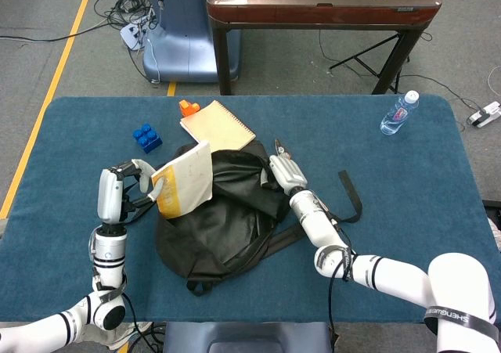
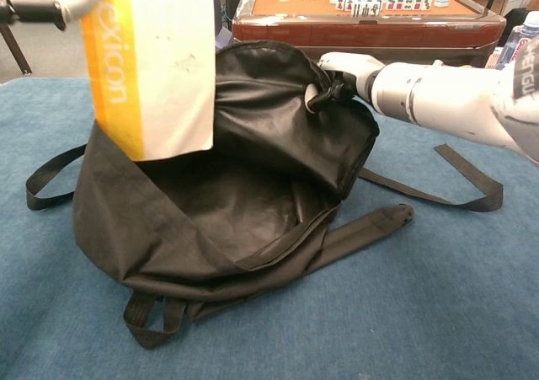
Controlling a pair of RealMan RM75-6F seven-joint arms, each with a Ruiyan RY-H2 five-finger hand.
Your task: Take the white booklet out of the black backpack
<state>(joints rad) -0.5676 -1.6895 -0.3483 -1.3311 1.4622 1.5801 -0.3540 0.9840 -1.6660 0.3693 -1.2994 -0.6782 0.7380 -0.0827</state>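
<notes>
- The left hand (image 1: 125,187) grips the white booklet (image 1: 185,180) by its yellow spine edge, fingers curled around it.
- The booklet hangs upright above the left rim of the black backpack (image 1: 219,216), outside the opening.
- The right hand (image 1: 286,170) pinches the backpack's far rim, holding the mouth raised.
</notes>
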